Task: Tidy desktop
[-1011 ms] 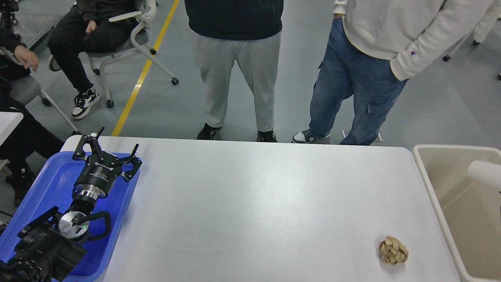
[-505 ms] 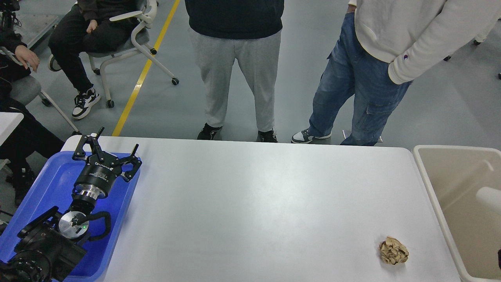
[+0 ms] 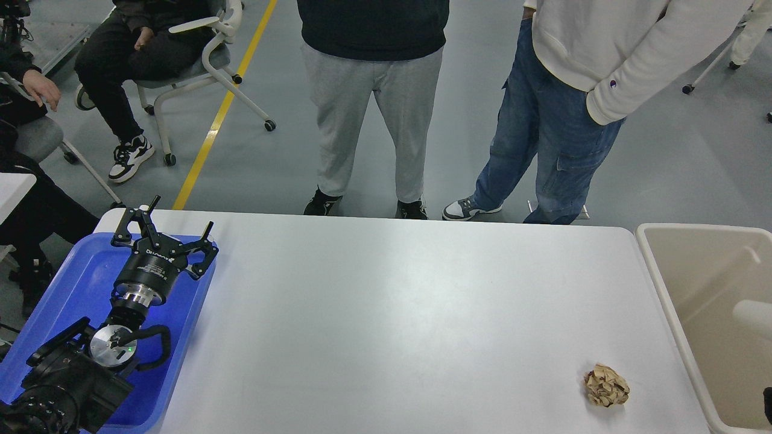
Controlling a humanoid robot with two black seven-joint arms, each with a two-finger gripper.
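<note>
The left gripper (image 3: pixel 175 232) hangs empty, fingers spread, over the blue tray (image 3: pixel 60 289); crumpled paper (image 3: pixel 606 386) lies on the counter (image 3: pixel 398 313) near the beige bin (image 3: pixel 663 283).

My left arm (image 3: pixel 72 367) is matte black with silver metal rings, a looping black cable and white lettering near my left gripper (image 3: pixel 178 220).

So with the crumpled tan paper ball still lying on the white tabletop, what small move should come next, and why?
Probably bring the right arm in toward the crumpled tan paper ball. It lies alone near the right end of the white rectangular desktop, close beside the beige plastic bin, while the open left gripper hangs far off over the blue plastic tray.
</note>
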